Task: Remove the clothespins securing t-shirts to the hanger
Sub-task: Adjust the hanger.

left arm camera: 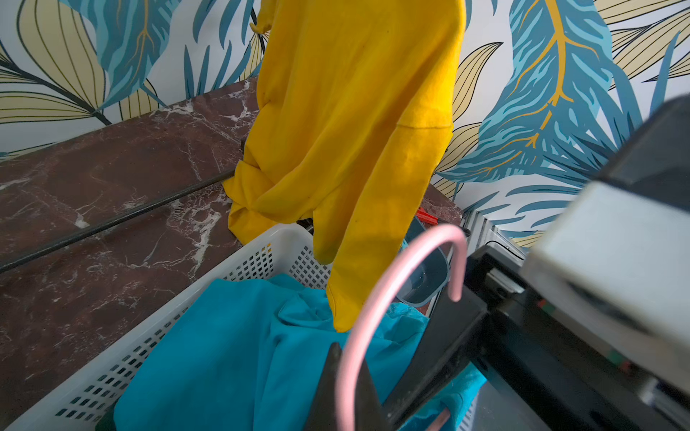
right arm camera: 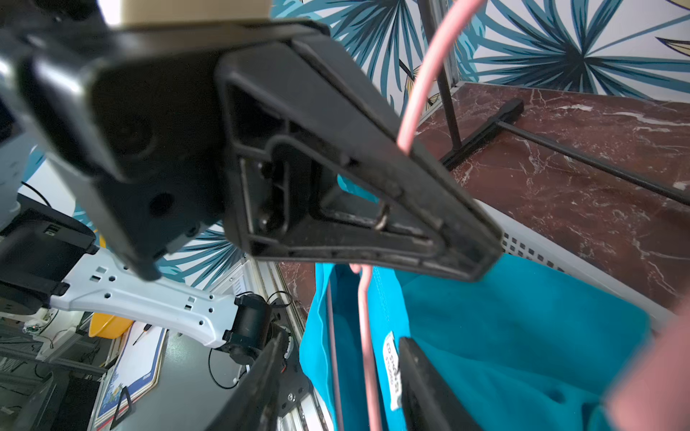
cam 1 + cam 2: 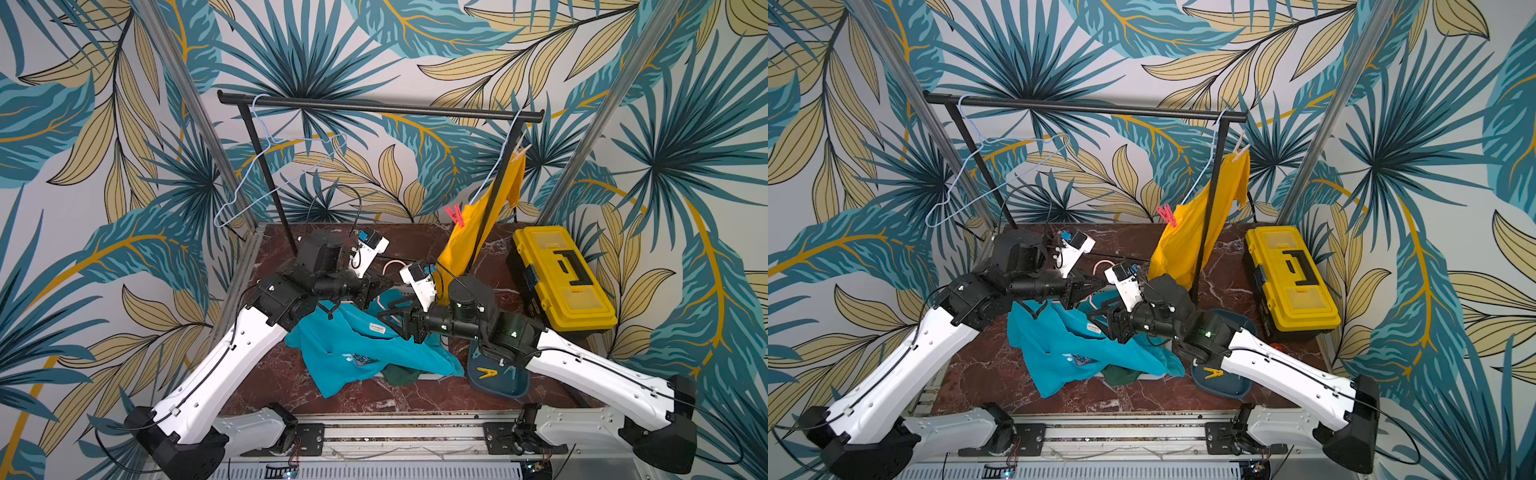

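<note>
Looking across the counter [image 3: 266, 386], you have the rack [image 3: 374, 107] with the yellow t-shirt [image 3: 459, 245] hanging at the back, and the turquoise t-shirt [image 3: 345, 353] heaped over the white basket [image 1: 209, 283]. Its pink hanger [image 1: 460, 268] sticks up. Your left hand [image 3: 384, 287] is clamped on the neck, and your right hand [image 2: 341, 343] stands jaws apart astride the wire at the collar. This hanger seems the step in hand, though no pin shows on it. Next come the red-pink clothespin [image 3: 456, 215] and pale peach clothespin [image 3: 520, 151] on the yellow t-shirt — squeeze the tails, pull clear.
</note>
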Action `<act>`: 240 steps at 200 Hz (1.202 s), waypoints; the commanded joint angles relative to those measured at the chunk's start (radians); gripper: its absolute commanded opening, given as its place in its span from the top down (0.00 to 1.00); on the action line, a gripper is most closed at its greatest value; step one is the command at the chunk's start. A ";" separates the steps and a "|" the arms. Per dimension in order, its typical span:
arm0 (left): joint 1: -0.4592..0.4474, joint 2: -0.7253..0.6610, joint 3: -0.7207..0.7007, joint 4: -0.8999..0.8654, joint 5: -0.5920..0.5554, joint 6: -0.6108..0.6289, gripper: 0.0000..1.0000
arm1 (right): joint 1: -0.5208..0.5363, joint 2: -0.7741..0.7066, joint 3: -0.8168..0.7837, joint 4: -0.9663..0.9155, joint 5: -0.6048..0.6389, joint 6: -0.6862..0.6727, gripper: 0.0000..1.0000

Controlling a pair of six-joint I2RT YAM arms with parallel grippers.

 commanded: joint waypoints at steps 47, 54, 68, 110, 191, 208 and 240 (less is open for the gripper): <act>-0.017 -0.012 0.023 0.055 0.043 -0.035 1.00 | 0.009 0.078 0.039 0.107 0.030 -0.008 0.67; -0.018 -0.012 0.021 0.055 0.046 -0.035 1.00 | 0.008 0.079 0.036 0.118 0.042 -0.006 0.70; -0.021 -0.014 0.015 0.055 0.047 -0.037 1.00 | 0.008 0.082 0.036 0.137 0.048 -0.007 0.76; -0.021 -0.025 0.000 0.060 0.019 -0.034 0.83 | 0.009 0.069 0.011 0.150 0.078 -0.018 1.00; -0.014 -0.136 -0.089 0.101 -0.356 -0.109 0.00 | 0.009 -0.181 -0.206 0.215 0.225 -0.053 1.00; 0.001 -0.143 -0.104 0.080 -0.398 -0.139 0.00 | 0.009 -0.243 -0.240 0.215 0.255 -0.060 1.00; 0.043 -0.141 -0.143 0.043 -0.413 -0.196 0.00 | 0.009 -0.342 -0.290 0.217 0.294 -0.067 1.00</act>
